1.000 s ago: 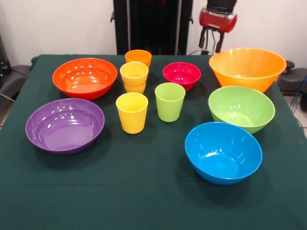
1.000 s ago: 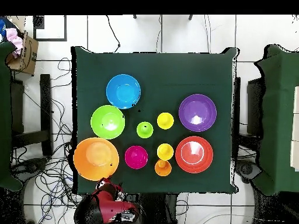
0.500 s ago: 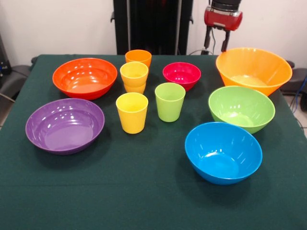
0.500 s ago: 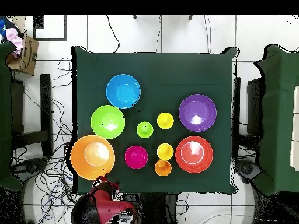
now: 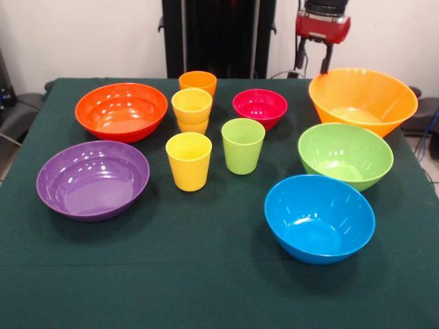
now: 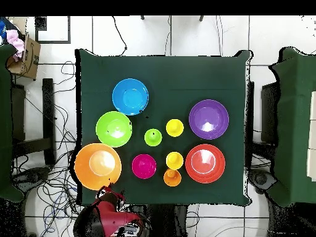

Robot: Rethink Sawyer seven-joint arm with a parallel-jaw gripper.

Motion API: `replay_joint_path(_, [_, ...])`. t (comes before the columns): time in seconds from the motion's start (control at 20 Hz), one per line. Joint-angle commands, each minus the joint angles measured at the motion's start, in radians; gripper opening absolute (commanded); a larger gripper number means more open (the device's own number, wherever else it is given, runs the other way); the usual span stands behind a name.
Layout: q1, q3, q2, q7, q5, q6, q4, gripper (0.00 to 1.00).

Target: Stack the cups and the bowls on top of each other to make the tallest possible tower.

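Opening step: gripper point(image 5: 314, 60), fingers parted and empty, hangs behind the large orange bowl point(image 5: 362, 99) at far right; cups point(image 5: 188, 160) sit mid-table; next, grasp its rim.

No text, label or number can be read anywhere.

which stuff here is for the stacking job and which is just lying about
For the job:
- five big bowls: large orange, lime green, blue, purple, red-orange
- small magenta bowl
- cups: two yellow, orange, lime green

Lying about:
- cardboard box
- floor cables
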Motion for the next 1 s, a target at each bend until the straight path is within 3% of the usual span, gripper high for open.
replay_joint_path(0.05, [-0.004,0.086,0.001,0.212,0.063,0.047,-0.061,1.0])
replay_joint_path(0.2, [-0.012,0.088,-0.001,0.208,0.055,0.048,-0.063,1.0])
replay_joint_path(0.45, [-0.027,0.105,0.069,0.222,0.041,-0.013,-0.101,1.0])
replay_joint_path(0.8, [0.004,0.104,0.025,0.232,0.083,0.016,-0.087,1.0])
replay_joint_path(1.0, [0.003,0.113,0.04,0.234,0.085,0.003,-0.102,1.0])
